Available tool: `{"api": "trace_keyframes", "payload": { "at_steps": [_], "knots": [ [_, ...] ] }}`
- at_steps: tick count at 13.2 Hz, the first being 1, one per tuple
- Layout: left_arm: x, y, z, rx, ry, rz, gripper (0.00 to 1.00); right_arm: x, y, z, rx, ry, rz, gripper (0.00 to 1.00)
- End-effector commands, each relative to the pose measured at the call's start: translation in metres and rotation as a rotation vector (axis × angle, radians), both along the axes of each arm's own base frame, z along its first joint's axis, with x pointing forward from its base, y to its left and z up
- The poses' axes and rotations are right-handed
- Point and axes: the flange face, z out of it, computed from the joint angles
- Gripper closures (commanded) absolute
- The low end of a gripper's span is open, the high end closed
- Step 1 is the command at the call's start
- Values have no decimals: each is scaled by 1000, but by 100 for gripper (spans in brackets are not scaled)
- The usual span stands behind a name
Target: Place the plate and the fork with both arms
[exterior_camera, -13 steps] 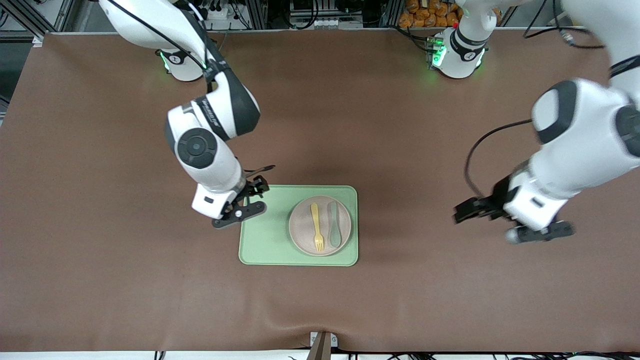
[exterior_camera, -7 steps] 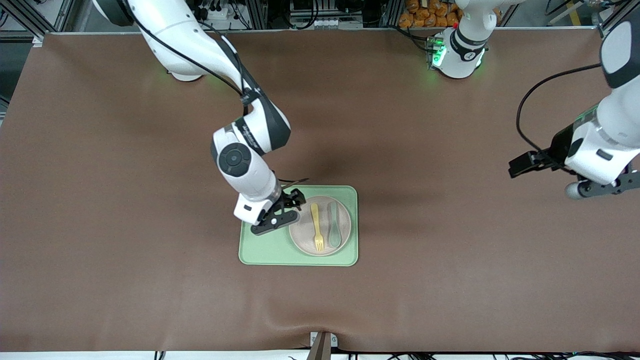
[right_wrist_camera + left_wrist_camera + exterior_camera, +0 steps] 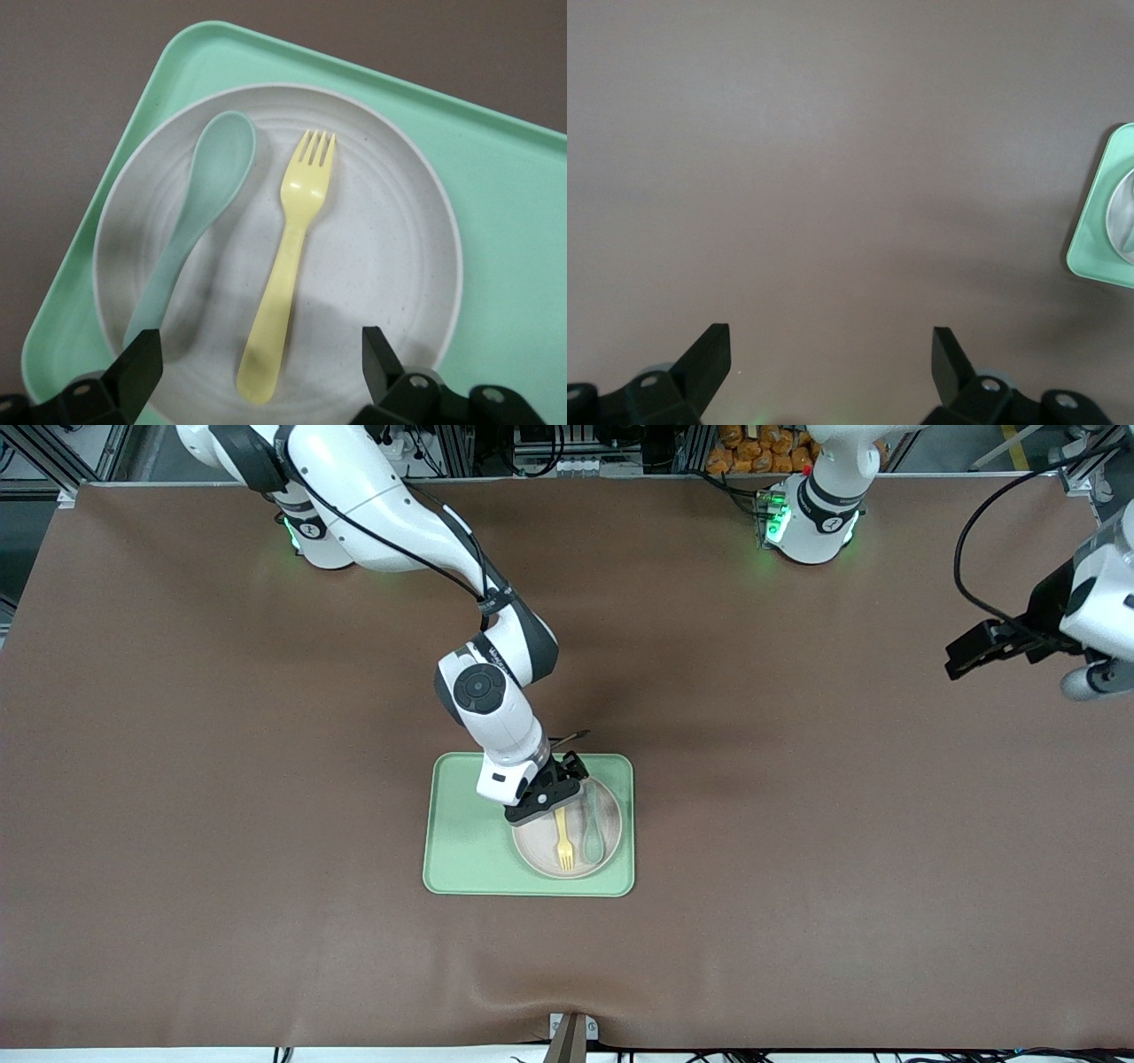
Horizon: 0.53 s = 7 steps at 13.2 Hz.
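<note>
1. I have the right gripper (image 3: 547, 804) hanging over the round off-white matte plate (image 3: 540, 850), its fingers spread wide and empty, above the handle end of the small pale-yellow plastic fork (image 3: 289, 262).
2. The fork lies on the plate, just beside a grey-green spoon (image 3: 195, 221); the plate sits on the rectangular light-green tray (image 3: 465, 841), toward the tray's left-arm end.
3. The spoon worries me most. It lies so close that one finger could land on it on the way down, and I would pinch both, or knock the spoon off the plate.
4. The fork is thin and flat on a shallow dish. If I close too high, the fingers probably meet over nothing; too low, and they press the plate and may skid it across the tray.
5. The left gripper (image 3: 1028, 654) waits, also spread and empty, over bare brown table cover (image 3: 833, 159) well apart from the tray. If it comes in for the plate while the right arm is over it, the arms could meet.
</note>
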Motion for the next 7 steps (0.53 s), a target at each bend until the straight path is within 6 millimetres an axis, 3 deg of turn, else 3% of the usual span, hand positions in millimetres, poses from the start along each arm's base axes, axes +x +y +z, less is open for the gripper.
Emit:
{"api": "trace_keyframes", "payload": {
  "at_steps": [1, 3, 7],
  "knots": [
    [-10, 5, 6, 27, -8, -8, 0, 9, -2, -12, 8, -34, 15, 0],
    [-14, 14, 14, 27, -20, 6, 0, 11, -5, -13, 7, -33, 8, 0],
    [-20, 14, 20, 18, -21, -5, 0, 14, -9, -12, 8, -33, -1, 0]
  ]
}}
